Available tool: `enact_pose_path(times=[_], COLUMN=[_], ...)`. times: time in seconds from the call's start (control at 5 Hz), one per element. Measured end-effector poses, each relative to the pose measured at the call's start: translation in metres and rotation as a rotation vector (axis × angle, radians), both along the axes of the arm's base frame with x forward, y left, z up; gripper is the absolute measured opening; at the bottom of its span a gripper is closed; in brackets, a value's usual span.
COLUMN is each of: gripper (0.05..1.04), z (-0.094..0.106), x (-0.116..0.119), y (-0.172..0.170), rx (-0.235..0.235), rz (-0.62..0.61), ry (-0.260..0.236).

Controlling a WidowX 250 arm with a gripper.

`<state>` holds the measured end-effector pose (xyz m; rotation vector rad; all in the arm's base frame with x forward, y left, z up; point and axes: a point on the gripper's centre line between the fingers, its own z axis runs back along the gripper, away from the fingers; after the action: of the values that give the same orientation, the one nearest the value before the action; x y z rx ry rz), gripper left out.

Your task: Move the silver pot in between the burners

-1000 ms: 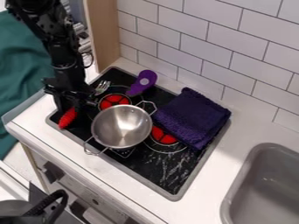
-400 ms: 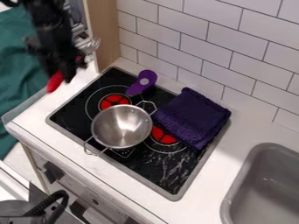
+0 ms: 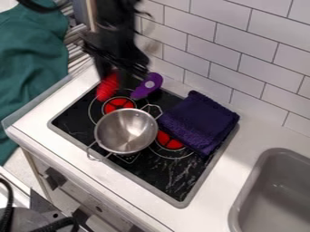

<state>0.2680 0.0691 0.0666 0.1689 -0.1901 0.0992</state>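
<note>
The silver pot [image 3: 126,131] sits between the left burner [image 3: 119,104] and the right burner [image 3: 170,141], nearer the front edge of the cooktop [image 3: 148,174] than the back, and overlaps part of each. Its wide bowl would hardly fit the gap without that overlap. One wire handle points over the front rim, the other back toward the towel [image 3: 198,120], so both look free to grasp. The towel lies folded at the cooktop's back right corner, beside the pot, perhaps put there to be out of the way. The purple utensil [image 3: 147,86] lies along the back edge, its wide end toward the wall side of the counter [image 3: 257,136].

The arm [image 3: 115,27] drops from the top edge of the view, almost upright, and its gripper [image 3: 116,74] hangs above the cooktop's back left corner, apart from the pot. It seems to be pinching the red-handled utensil [image 3: 108,87], whose handle slants down toward the left burner. The pot has stayed put while the arm moves the utensil; what matters is to keep that dangling handle clear of the rim, lest it nudge the pot
</note>
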Motion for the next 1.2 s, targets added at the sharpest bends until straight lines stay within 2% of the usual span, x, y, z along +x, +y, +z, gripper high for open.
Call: enact_pose_path(times=[0.2,0.4,0.8,1.0,1.2], gripper=[0.390,0.390,0.389,0.389,0.457], z=[-0.015,-0.041,-0.057,-0.066,-0.068], x=[0.000,0.006,0.043,0.059,0.059], y=[-0.028,-0.049,-0.080,-0.087,-0.078], rx=[-0.007,-0.003,0.026,-0.006,-0.038], rz=[-0.026,-0.066,-0.140,-0.113,-0.039], ry=[0.040,0.112,0.137,0.144,0.131])
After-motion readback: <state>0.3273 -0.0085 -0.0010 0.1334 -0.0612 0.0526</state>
